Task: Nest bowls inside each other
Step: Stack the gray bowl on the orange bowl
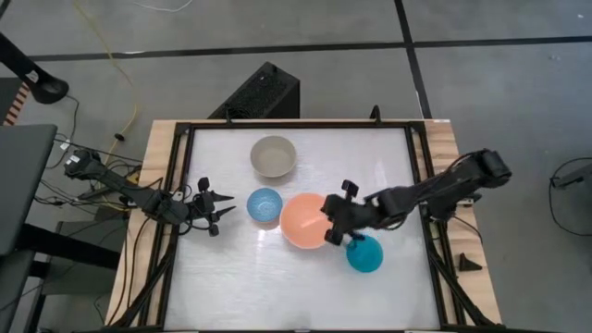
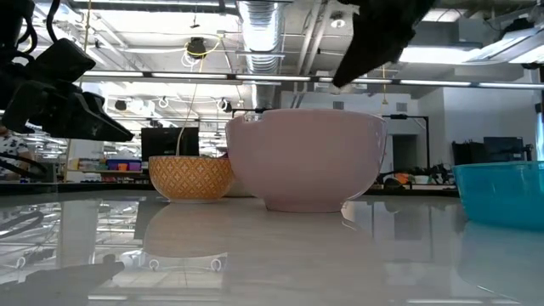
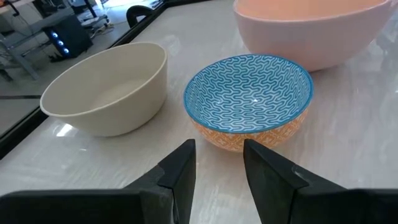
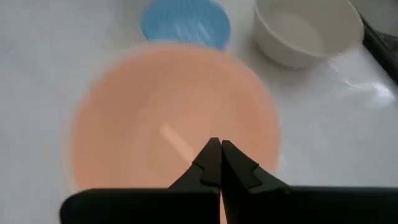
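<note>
Waiting at the far left, the left end effector hangs over the counter with its fingers apart and nothing between them. Just ahead of its tips sits the blue bowl, patterned blue inside and orange outside. It looks small, stiff and light, likely to skate on the glossy top if nudged. A finger inside and one outside the near rim seems the natural hold, but the open fingers are spread along that rim.

Beyond the blue bowl, off to one side of that end effector, stands the beige bowl, apart from the others. Its wall looks thick and rigid, with a plain rounded rim; again a rim pinch would suit, since the body is too wide to span.

Next comes the salmon bowl, the largest in view, just beside the blue one. The right end effector is over its edge, fingers pressed together, and in its own wrist view the closed tips point down at the salmon interior. I cannot tell whether they pinch the rim or merely hover above it; the low view shows the bowl seated flat on the counter. Being wide and smooth, it would tip from a one-sided rim grip, so lifting it slowly seems wise.

Farthest right, close beside the right end effector, sits the teal bowl, small and probably the easiest to carry.
</note>
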### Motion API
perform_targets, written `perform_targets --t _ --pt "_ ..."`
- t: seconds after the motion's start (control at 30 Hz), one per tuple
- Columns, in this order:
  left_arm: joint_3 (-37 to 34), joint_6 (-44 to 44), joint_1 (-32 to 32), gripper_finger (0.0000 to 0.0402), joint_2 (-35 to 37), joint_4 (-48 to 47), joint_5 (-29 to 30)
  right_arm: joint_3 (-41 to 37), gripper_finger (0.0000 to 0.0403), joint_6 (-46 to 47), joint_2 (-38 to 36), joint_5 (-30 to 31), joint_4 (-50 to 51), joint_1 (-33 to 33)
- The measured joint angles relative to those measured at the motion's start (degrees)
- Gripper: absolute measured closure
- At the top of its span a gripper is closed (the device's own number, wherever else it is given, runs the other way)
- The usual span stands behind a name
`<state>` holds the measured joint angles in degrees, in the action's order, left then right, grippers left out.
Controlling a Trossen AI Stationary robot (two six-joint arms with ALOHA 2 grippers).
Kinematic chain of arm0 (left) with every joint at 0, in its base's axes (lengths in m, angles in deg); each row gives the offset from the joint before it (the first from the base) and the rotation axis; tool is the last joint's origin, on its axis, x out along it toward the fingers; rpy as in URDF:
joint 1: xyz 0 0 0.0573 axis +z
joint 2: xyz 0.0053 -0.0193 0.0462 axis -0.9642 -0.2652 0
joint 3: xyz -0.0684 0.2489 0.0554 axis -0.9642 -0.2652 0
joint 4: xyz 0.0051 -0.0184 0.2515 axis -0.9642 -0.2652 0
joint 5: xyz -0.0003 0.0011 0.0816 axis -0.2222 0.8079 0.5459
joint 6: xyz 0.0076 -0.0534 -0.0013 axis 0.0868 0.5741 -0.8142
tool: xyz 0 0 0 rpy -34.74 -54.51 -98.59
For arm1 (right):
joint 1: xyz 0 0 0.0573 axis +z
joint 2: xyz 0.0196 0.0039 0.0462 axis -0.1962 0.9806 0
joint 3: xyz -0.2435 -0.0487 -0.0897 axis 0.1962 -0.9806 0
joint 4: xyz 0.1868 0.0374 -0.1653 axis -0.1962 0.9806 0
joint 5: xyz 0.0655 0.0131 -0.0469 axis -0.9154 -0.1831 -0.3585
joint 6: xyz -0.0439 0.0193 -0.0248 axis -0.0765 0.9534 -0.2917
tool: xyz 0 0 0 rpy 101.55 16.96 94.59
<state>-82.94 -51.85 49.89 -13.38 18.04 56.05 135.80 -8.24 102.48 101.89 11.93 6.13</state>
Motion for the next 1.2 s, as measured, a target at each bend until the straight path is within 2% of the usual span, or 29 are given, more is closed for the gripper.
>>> perform_targets --t 0.13,0.3,0.43,0.9,1.07,1.2 --pt "0.0 0.0 0.0 0.0276 0.0 0.0 0.0 -9.3 0.0381 -2.5 -6.0 -1.8 -10.4 -2.1" --pt "0.0 0.0 0.0 0.0276 0.0 0.0 0.0 -19.1 0.038 -3.6 -9.4 -13.8 -23.9 -8.2" --pt "0.0 0.0 0.0 0.0276 0.0 -0.1 0.0 -23.3 0.038 -4.6 -9.3 -19.2 -31.7 -12.3" --pt "0.0 0.0 0.0 0.0276 0.0 -0.1 0.0 -23.8 0.0379 -4.3 -7.9 -21.2 -32.2 -16.1" --pt "0.0 0.0 0.0 0.0276 0.0 -0.1 0.0 -18.8 0.0378 -7.7 -8.2 -20.7 -32.6 -17.1" --pt "0.0 0.0 0.0 0.0276 0.0 -0.1 0.0 -11.8 0.0372 -12.5 -4.7 -19.9 -30.7 -21.2"
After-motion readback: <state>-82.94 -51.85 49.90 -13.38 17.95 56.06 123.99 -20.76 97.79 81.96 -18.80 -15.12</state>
